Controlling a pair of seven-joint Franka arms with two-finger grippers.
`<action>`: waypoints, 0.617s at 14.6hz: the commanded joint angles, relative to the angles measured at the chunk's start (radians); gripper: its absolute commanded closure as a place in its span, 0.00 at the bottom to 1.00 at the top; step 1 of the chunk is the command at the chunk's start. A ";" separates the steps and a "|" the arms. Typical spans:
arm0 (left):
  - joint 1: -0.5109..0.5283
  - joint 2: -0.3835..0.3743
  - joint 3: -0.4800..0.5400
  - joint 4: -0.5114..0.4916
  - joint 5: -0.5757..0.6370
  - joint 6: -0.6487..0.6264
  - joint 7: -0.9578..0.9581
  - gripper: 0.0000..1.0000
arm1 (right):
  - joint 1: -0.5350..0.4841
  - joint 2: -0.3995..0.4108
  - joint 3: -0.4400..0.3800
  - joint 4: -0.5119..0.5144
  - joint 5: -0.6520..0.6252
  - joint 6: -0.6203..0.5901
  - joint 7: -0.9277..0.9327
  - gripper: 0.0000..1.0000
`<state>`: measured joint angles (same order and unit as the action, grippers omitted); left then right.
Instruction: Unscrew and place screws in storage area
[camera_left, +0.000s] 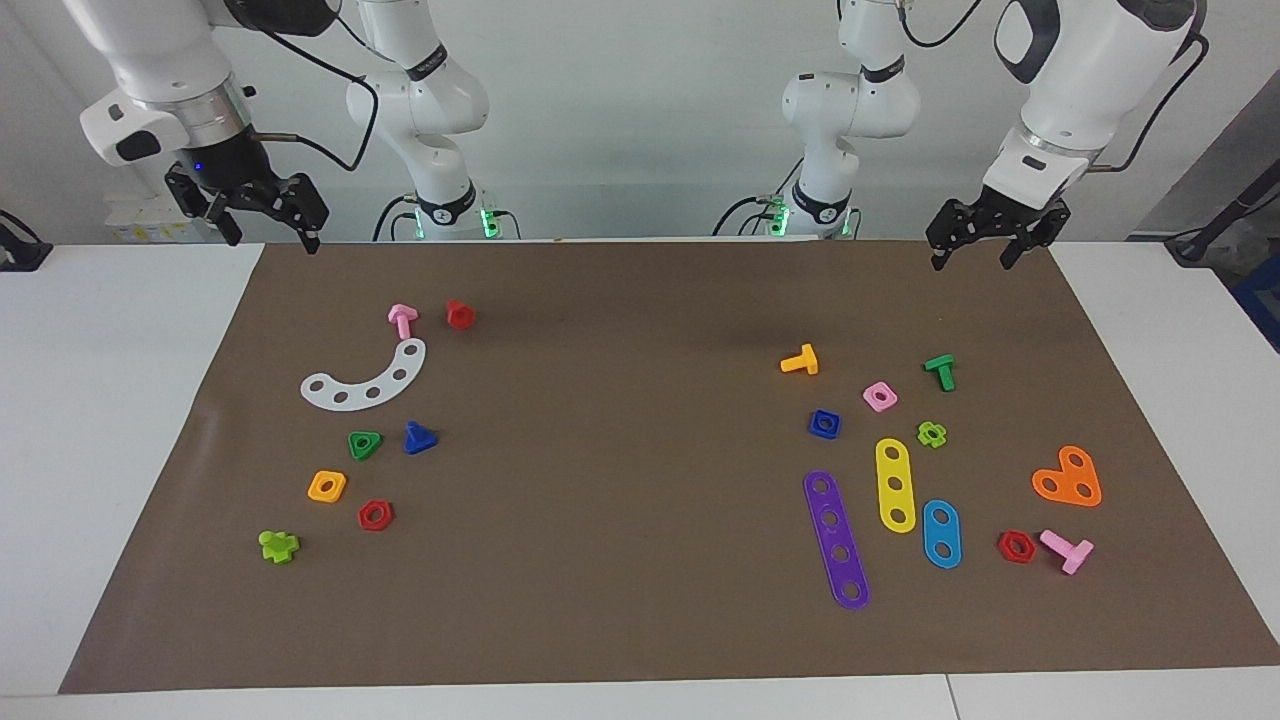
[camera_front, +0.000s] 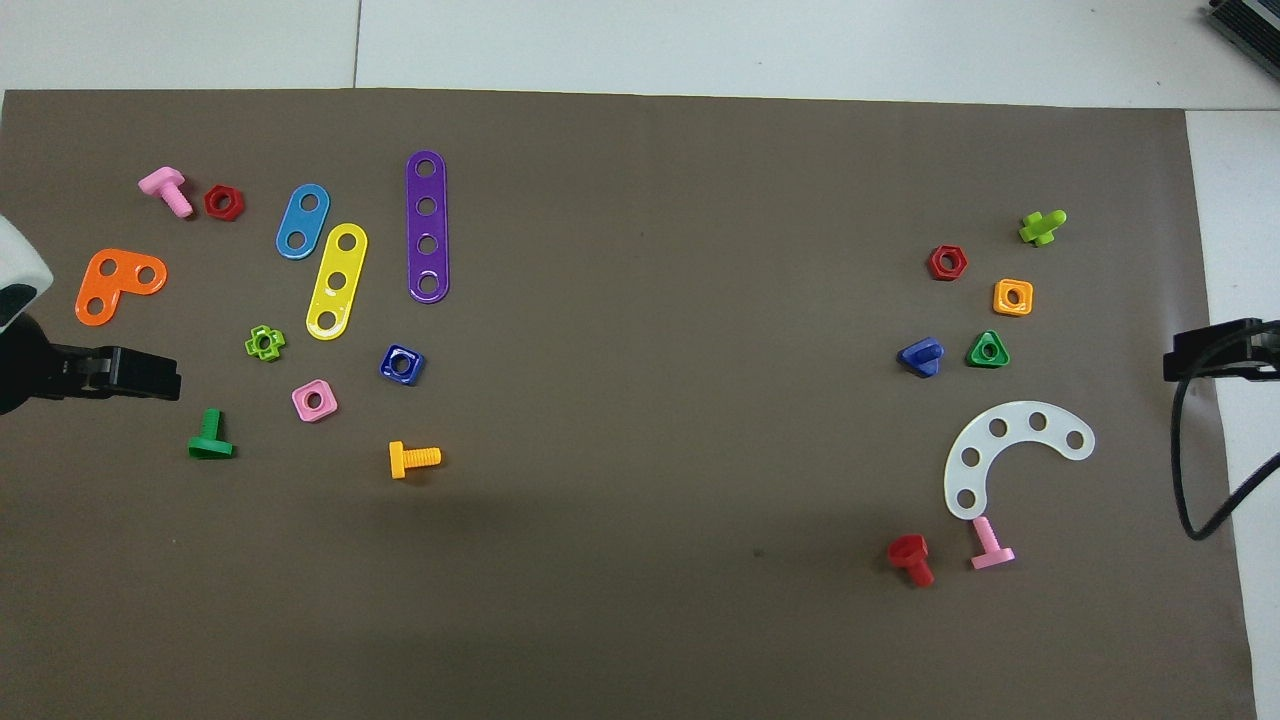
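The blue triangular-head screw (camera_left: 419, 438) lies loose on the brown mat beside the green triangular nut (camera_left: 364, 444); it also shows in the overhead view (camera_front: 921, 356). Around it are the white curved strip (camera_left: 365, 380), the orange square nut (camera_left: 327, 486) and the red hexagonal nut (camera_left: 375, 515). My right gripper (camera_left: 268, 232) hangs open and empty over the mat's corner at the right arm's end. My left gripper (camera_left: 975, 255) hangs open and empty over the mat's edge at the left arm's end and waits.
Pink (camera_left: 402, 320), red (camera_left: 460, 314) and lime (camera_left: 278, 546) bolts lie around the white strip. At the left arm's end lie purple (camera_left: 836, 540), yellow (camera_left: 895, 485) and blue (camera_left: 941, 533) strips, an orange plate (camera_left: 1068, 479), a blue square nut (camera_left: 824, 424) and several bolts and nuts.
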<state>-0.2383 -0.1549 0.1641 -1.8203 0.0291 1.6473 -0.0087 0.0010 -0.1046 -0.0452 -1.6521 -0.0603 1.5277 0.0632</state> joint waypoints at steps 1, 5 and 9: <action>0.016 -0.002 -0.005 0.012 -0.015 -0.014 -0.002 0.00 | 0.011 -0.004 0.004 -0.011 0.029 -0.017 0.033 0.00; 0.016 -0.002 0.000 0.012 -0.015 -0.014 0.000 0.00 | 0.004 -0.003 0.001 -0.005 0.069 -0.021 0.033 0.00; 0.014 0.008 -0.002 0.021 -0.015 0.040 -0.002 0.00 | 0.004 -0.004 -0.001 -0.005 0.063 -0.020 0.035 0.00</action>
